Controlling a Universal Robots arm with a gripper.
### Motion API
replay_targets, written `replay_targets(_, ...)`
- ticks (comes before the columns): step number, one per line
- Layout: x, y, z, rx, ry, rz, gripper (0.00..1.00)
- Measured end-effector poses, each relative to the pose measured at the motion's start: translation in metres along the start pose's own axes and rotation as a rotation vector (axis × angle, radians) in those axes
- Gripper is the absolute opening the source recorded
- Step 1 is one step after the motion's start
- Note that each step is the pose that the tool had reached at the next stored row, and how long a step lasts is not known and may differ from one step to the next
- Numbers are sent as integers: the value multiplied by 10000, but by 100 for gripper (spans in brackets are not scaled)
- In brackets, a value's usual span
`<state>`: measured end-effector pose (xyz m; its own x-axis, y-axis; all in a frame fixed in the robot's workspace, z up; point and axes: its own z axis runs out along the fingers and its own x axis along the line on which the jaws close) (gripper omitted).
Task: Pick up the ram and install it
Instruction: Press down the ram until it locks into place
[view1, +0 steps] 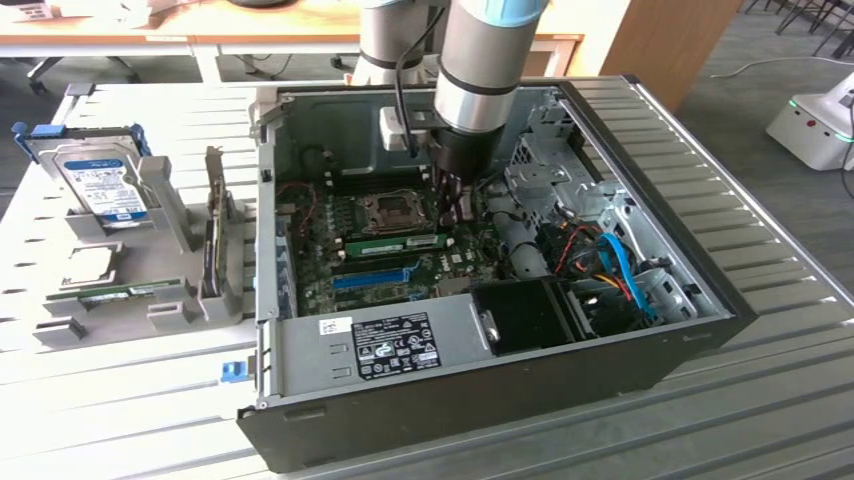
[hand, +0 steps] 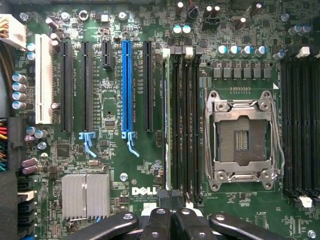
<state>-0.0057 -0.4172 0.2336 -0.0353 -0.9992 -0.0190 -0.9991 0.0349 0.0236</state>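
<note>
Open computer case (view1: 507, 390) lies on its side on a slatted metal table (view1: 120, 410), motherboard (view1: 387, 240) facing up. Robot arm (view1: 487, 60) reaches down into the case from above; gripper (view1: 451, 205) hangs just over the board near the CPU socket (view1: 396, 208).

Wrist view: fingers (hand: 162, 225) pressed together, nothing between them, poised above the memory slots (hand: 182, 125) beside the socket (hand: 241, 139) — blue expansion slot (hand: 127, 87) and silver heatsink (hand: 86, 196) further off.

The ram (view1: 396, 244) — green stick — sits seated in a slot on the board, just beside the gripper tips.

Outside the case, at the exterior view's left: a grey holder (view1: 134, 250) with a hard drive (view1: 104, 190) upright, a second green stick (view1: 131, 293) lying low in it.
</note>
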Motion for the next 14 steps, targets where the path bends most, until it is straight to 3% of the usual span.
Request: replay_targets(14, -1, -31, 13, 0, 0, 1, 11)
